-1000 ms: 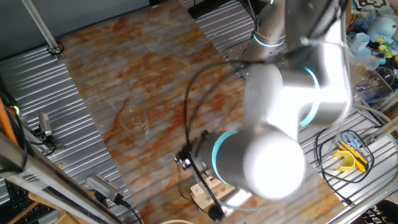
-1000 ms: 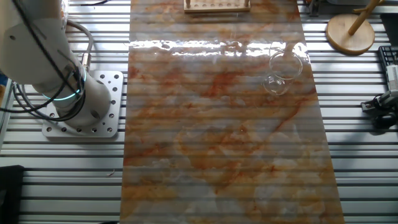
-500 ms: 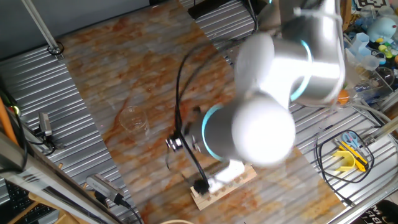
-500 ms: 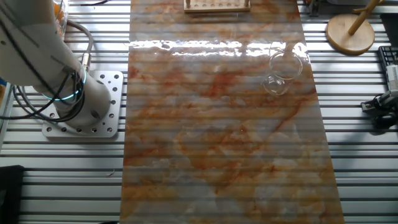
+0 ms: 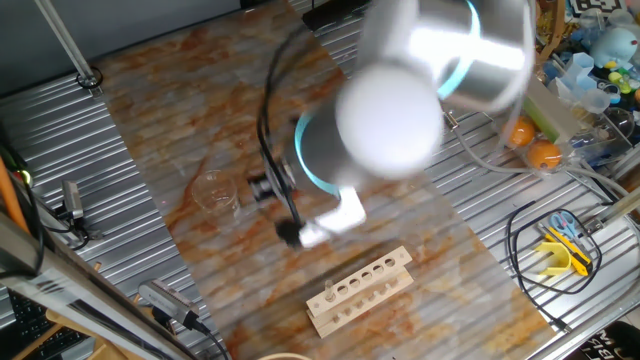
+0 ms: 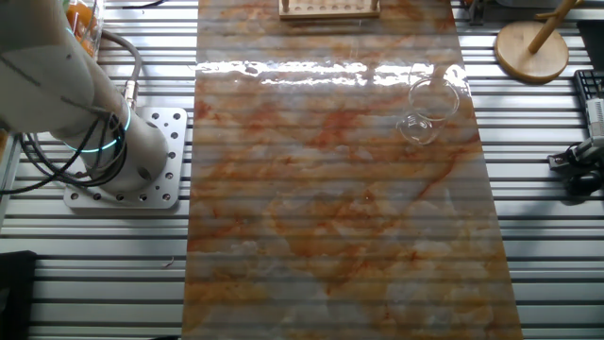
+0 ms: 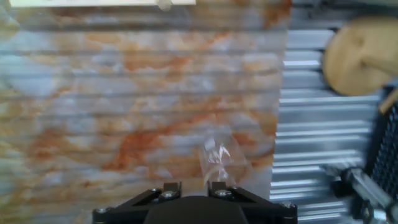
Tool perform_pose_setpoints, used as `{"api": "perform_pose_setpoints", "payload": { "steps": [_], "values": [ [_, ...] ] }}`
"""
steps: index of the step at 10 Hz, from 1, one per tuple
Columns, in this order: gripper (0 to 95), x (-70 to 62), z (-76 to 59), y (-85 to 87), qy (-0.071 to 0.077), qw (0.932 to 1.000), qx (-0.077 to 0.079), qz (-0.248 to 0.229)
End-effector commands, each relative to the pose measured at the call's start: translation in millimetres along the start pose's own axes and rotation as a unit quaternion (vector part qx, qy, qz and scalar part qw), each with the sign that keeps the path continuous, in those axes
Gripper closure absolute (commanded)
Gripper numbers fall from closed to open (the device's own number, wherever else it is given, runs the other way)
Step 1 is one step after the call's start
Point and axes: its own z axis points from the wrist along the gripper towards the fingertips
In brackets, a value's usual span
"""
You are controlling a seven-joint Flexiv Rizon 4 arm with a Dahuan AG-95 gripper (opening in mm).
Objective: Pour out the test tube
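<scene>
Slim clear glass test tube (image 5: 327, 291) stands upright in the end hole of the pale wooden rack (image 5: 365, 289), barely discernible

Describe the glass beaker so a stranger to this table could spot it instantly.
On the orange-marbled mat, look at the side away from the arm's base. The beaker sits there alone: wide clear glass, unlike the pale wooden rack at the mat's end.

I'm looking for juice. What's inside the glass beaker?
The beaker looks empty: the marbled tabletop shows straight through the clear glass. Tiny drops of clear liquid would be too hard to see.
</scene>
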Motion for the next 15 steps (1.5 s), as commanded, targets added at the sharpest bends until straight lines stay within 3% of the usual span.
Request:
{"api": "perform_pose_setpoints", "payload": {
  "steps": [1,3,4,5,6,8,10,12,13,14,15],
  "values": [
    [76.0,19.2,1.8,4.6,-0.024,0.9968,-0.006,0.076],
    [76.0,19.9,5.0,6.4,-0.039,0.9917,-0.012,0.122],
    [95.0,19.7,6.9,5.9,-0.052,0.9879,-0.021,0.144],
    [95.0,19.5,8.8,5.6,-0.07,0.9814,-0.034,0.175],
    [95.0,19.3,11.0,5.3,-0.093,0.9683,-0.056,0.225],
    [95.0,18.8,13.8,4.6,-0.11,0.9441,-0.079,0.3],
    [95.0,18.8,14.4,4.5,-0.104,0.9032,-0.105,0.403],
    [95.0,18.6,15.5,4.3,-0.11,0.8849,-0.127,0.434],
    [95.0,18.8,16.1,4.8,-0.108,0.863,-0.154,0.469],
    [95.0,18.9,16.8,5.3,-0.107,0.8499,-0.168,0.488],
    [95.0,18.9,18.4,5.4,-0.111,0.8309,-0.187,0.512]
  ]
}}
